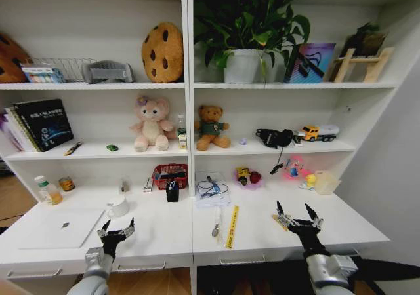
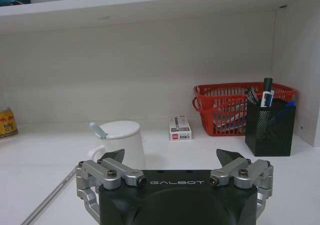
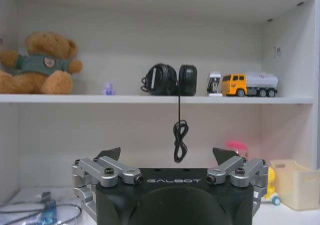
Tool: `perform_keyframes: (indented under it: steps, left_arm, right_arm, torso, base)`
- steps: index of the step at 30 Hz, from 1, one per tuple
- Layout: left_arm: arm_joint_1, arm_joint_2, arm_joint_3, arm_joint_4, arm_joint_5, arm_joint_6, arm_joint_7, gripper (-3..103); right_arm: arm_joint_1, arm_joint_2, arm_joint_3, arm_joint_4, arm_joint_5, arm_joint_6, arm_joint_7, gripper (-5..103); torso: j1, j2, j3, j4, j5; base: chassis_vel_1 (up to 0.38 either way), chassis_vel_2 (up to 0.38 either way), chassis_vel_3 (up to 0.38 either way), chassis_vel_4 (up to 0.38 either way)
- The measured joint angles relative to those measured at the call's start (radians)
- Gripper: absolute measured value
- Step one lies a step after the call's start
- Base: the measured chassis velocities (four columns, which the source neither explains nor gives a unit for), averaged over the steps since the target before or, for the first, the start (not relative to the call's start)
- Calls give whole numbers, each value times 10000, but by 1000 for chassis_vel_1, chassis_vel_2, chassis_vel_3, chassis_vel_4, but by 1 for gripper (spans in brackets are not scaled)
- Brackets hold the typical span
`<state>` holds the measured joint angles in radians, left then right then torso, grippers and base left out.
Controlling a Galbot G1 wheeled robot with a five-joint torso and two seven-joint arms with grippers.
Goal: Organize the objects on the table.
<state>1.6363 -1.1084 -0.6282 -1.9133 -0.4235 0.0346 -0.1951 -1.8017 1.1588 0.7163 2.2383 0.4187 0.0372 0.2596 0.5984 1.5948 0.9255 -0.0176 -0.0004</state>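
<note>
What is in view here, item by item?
Laptop: 1, silver, closed, desk left.
Mug: 1, white, beside laptop.
Basket: 1, red, desk back.
Pen holder: 1, black mesh, before basket.
Ruler: 1, yellow, desk middle.
Toy car: 1, green, lower shelf.
Headphones: 1, black, shelf, cord hanging.
Truck: 1, yellow, shelf right.
Bears: 2, pink and brown, shelf.
Left gripper: open, over desk front.
Right gripper: open, over desk right.

home study: desk (image 1: 262, 233), plush-toy shelves (image 1: 98, 152)

Bright, even indoor light with soft shadows under the shelves; head view bows at its edges, all sharp.
</note>
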Motion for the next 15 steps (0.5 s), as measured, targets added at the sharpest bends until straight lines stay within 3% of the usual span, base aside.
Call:
perform_keyframes:
  steps: [2, 8, 15]
  left_arm:
    - [26, -3, 28, -21, 29, -17, 14, 100]
    - [15, -32, 66, 31, 46, -50, 38, 100]
    - [-35, -24, 79, 163, 62, -71, 76, 100]
  right_arm:
    - [192, -158, 177, -359, 230, -513, 14, 100]
    - [682, -529, 569, -1508, 505, -995, -112, 100]
    - [973, -826, 900, -3055, 612, -923, -705, 100]
  torso:
    - [0, 0, 0, 2, 5]
    - [1, 0, 0, 2, 4]
    - [1, 0, 0, -1, 5]
  base:
    - [53, 61, -49, -73]
    - [47, 59, -39, -40]
    - [0, 0, 0, 0]
